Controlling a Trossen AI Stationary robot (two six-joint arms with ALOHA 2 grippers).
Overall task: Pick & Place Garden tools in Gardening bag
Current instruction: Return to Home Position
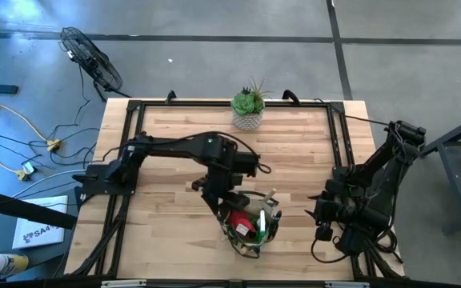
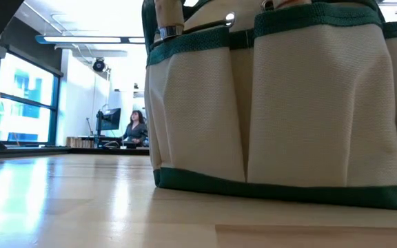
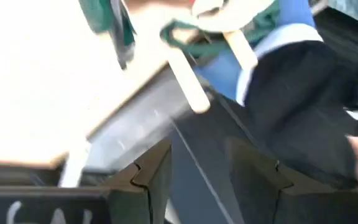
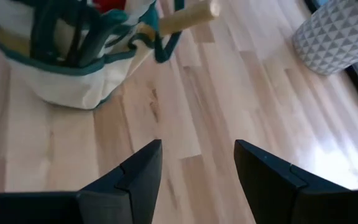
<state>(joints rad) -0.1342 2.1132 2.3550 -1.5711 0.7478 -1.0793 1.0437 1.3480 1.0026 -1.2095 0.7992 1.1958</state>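
Closest to the low camera, the gardening bag (image 2: 274, 103) is seen standing upright near the front of the bench (image 1: 294, 152). On the left, the left jaws are held spread just above the bag's left side, pinching nothing. Inside the bag a red glove-like item (image 1: 238, 219), a green spray bottle (image 1: 260, 225) and a wooden handle (image 1: 272, 197) are packed. A short way to the right, the right jaws are parked spread over the bench top. Loaded, the soft fabric is judged heavy and saggy; the dark green rim (image 2: 316, 22) would be best gripped
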